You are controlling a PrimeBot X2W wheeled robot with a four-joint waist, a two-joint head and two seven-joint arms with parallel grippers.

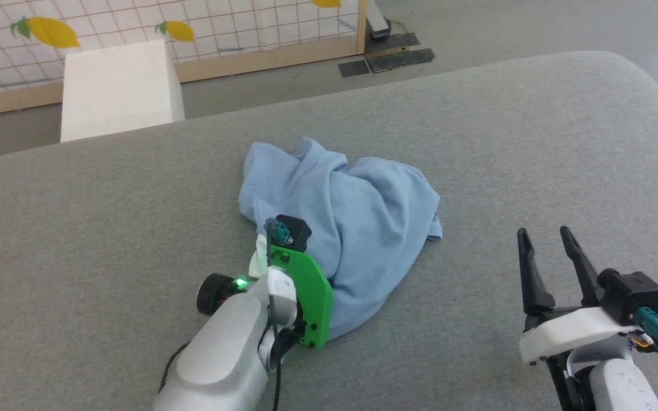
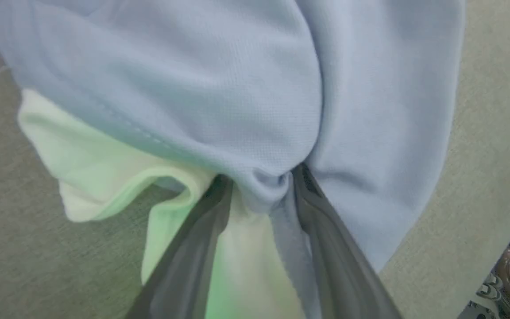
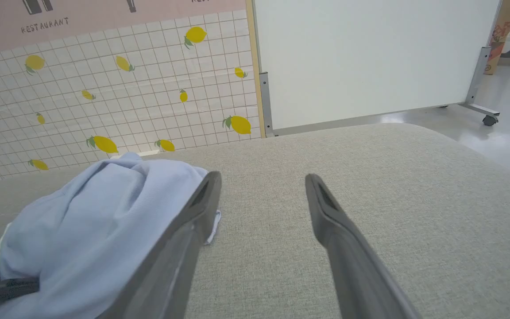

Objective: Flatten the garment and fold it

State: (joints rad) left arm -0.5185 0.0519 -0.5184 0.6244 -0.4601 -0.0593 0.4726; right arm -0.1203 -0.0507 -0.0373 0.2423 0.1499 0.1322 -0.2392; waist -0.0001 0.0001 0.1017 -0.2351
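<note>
Garment (image 1: 363,211) crumpled soft knit heap; left tool (image 2: 262,177) apparently pinching it; right tool (image 1: 545,231) released.

Your left forearm (image 1: 220,354) enters the head view at 7 o'clock and points toward 1 o'clock. The left gripper (image 2: 261,181) has a fold of the garment (image 2: 237,88) pinched between its two fingers. Your right gripper (image 1: 544,231) is at 4 o'clock, its fingers spread wide and pointing to 12 o'clock.

Grey fabric surface (image 1: 477,142), perhaps cushion; crumpled blue garment (image 1: 363,217) on it.
</note>
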